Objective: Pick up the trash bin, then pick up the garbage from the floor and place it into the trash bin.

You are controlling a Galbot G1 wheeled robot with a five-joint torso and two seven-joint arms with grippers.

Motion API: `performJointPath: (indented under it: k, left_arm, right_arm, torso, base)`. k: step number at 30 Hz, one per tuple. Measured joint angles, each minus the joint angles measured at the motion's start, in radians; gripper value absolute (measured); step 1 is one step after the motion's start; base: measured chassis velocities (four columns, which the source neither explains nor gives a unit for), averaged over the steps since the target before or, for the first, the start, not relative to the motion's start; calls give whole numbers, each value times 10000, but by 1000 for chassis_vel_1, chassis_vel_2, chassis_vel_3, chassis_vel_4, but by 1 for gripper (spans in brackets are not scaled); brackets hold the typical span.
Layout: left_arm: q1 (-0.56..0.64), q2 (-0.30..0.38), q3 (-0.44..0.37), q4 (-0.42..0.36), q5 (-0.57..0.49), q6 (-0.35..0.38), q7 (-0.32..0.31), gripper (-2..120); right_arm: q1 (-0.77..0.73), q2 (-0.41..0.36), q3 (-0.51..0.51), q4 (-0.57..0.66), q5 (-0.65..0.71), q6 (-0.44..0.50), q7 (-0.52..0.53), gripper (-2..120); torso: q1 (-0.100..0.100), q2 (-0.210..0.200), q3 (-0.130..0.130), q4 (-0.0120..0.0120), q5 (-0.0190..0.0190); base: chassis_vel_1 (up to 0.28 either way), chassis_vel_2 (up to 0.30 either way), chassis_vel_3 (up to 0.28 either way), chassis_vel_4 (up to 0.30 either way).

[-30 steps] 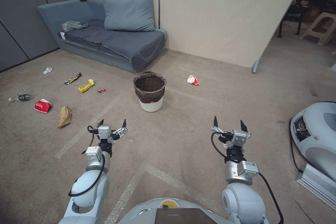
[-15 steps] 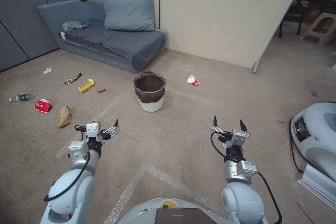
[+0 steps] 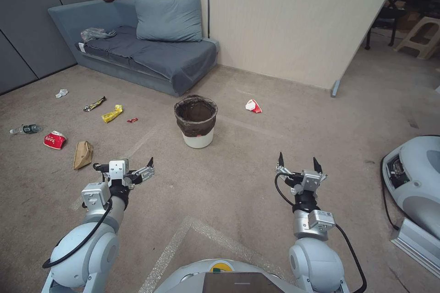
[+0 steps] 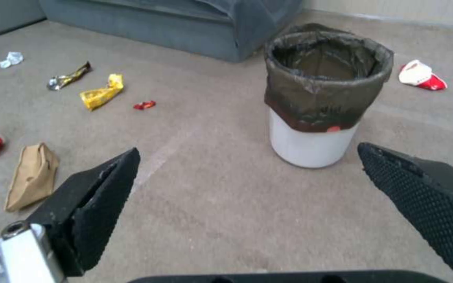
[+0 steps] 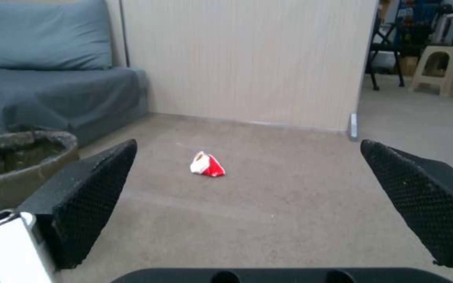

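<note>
The trash bin (image 3: 196, 121), a white bucket with a dark bag over its rim, stands upright on the carpet ahead; it is also in the left wrist view (image 4: 323, 98). My left gripper (image 3: 123, 165) hovers open, short of the bin and to its left, empty (image 4: 247, 151). My right gripper (image 3: 298, 161) hangs open and empty, nearer than the bin and to its right. Garbage lies left of the bin: a yellow wrapper (image 3: 112, 113), a foil wrapper (image 3: 94, 103), a brown paper bag (image 3: 83, 154), a red packet (image 3: 54, 139), a bottle (image 3: 25, 129). One red-and-white packet (image 3: 252, 105) lies right of the bin (image 5: 207, 165).
A blue sofa (image 3: 137, 55) stands against the wall behind the bin, with a beige partition (image 3: 298, 18) to its right. A white machine (image 3: 412, 183) with a black cable sits on the floor at the right. Open carpet lies between me and the bin.
My left arm has risen a little and shifted slightly to the left, its gripper still open. The right arm and the bin have stayed put.
</note>
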Motion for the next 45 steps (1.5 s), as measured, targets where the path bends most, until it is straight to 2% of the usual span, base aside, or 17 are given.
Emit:
performJointPath:
  k: [24, 43, 45]
  left_arm:
    - [3, -29, 48, 157, 198, -33, 72, 100]
    - [35, -38, 43, 184, 267, -61, 93, 100]
    - [32, -35, 42, 221, 285, -74, 94, 100]
  right_arm:
    - [18, -6, -26, -76, -16, 47, -35, 100]
    - [14, -6, -36, -153, -33, 59, -61, 100]
    - [12, -6, -44, -171, -33, 80, -65, 100]
  torso:
    - [1, 0, 1, -1, 0]
    - [0, -1, 1, 2, 6]
    - [0, -1, 1, -1, -3]
  base:
    - [-107, 99, 110, -100]
    - [-174, 179, 176, -175]
    - [-195, 189, 191, -194]
